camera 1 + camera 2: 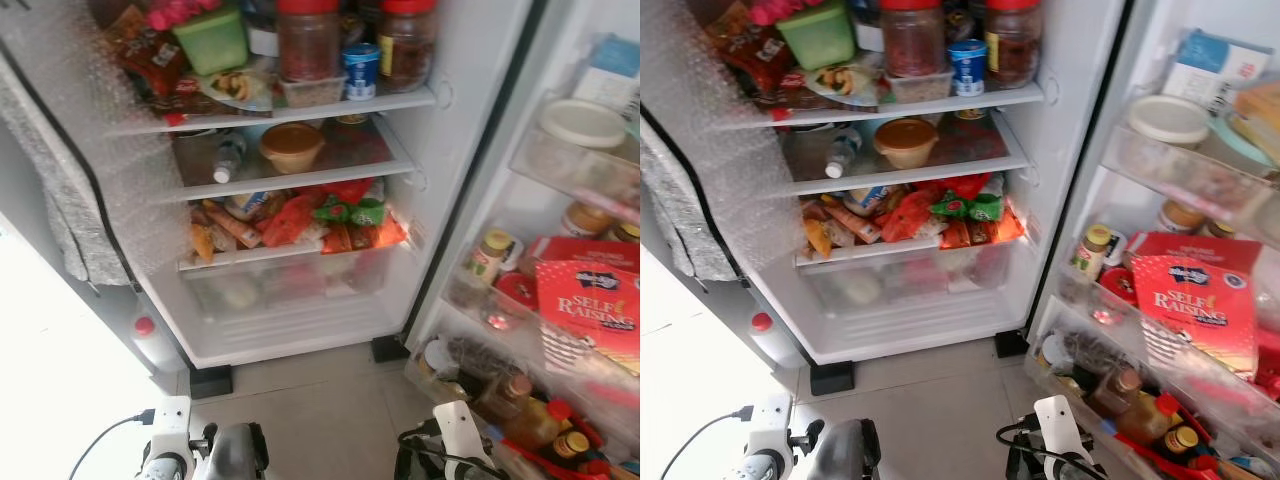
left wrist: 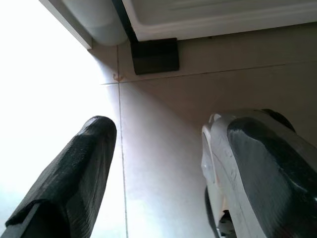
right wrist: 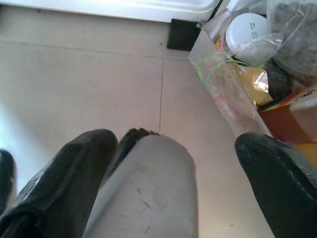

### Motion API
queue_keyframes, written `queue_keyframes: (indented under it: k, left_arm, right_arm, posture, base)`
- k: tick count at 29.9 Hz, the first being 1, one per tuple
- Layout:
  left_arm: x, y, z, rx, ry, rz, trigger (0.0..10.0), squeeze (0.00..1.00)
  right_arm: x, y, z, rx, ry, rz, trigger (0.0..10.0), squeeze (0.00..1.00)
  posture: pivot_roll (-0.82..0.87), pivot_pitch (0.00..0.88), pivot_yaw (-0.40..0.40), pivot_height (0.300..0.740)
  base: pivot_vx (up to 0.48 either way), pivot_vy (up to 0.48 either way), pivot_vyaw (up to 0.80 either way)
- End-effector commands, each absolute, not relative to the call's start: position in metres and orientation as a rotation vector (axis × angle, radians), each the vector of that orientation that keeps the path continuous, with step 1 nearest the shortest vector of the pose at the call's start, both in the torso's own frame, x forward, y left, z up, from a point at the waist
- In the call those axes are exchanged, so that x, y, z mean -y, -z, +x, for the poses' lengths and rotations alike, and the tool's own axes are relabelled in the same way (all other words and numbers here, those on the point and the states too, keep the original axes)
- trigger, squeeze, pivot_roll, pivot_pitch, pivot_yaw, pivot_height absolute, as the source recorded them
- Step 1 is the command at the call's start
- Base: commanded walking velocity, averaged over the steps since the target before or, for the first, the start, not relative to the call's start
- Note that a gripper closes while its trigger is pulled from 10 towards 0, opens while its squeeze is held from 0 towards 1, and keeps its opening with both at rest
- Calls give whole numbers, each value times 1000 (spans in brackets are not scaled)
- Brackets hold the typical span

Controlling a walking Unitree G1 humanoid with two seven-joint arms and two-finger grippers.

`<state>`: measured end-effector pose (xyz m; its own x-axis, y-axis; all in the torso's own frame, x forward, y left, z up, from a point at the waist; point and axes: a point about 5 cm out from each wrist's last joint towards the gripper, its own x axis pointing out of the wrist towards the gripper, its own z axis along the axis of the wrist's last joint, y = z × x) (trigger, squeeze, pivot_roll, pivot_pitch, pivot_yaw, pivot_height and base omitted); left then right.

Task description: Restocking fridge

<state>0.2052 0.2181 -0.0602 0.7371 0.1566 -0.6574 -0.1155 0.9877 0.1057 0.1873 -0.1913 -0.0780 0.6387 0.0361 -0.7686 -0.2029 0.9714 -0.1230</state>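
Both grippers hang low over the tiled floor [image 3: 99, 74], the left gripper [image 2: 163, 163] and right gripper [image 3: 178, 183] spread and empty, before the open fridge [image 1: 440, 110]. Its door shelf holds a flour box [image 1: 590, 310]: likely light, stiff card, best pinched across its flat sides.

- Head pair: looked forward and down from standing height into the open fridge [image 1: 300, 200] and its door shelves [image 1: 1160, 330], sharing nearly the same scene, offset slightly sideways.
- Left wrist: aimed low along its fingers [image 2: 74, 173] at floor tiles [image 2: 163, 124] near the fridge foot [image 2: 154, 55]; left side washed out, perhaps by glare.
- Right wrist: pointed down at tiles beside the door's bottom bin [image 3: 233, 94].
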Motion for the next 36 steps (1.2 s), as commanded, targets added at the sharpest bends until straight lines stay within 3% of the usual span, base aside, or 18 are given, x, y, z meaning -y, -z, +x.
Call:
queue_keyframes:
  k: [1,30,36]
  left_arm:
    - [-216,60,206,-720,-143,70,10000,0]
    - [-211,62,206,-720,-124,70,10000,0]
    - [-210,61,208,-710,-115,87,10000,0]
  right_arm:
    - [184,99,147,-1037,-180,-172,10000,0]
    - [184,99,146,-1020,-126,-102,10000,0]
    - [183,99,145,-1023,-119,-94,10000,0]
  posture:
    - [-29,70,46,563]
    - [-34,57,49,563]
    - [-31,60,51,598]
  base:
    - [0,319,0]
    - [0,321,0]
    - [0,145,0]
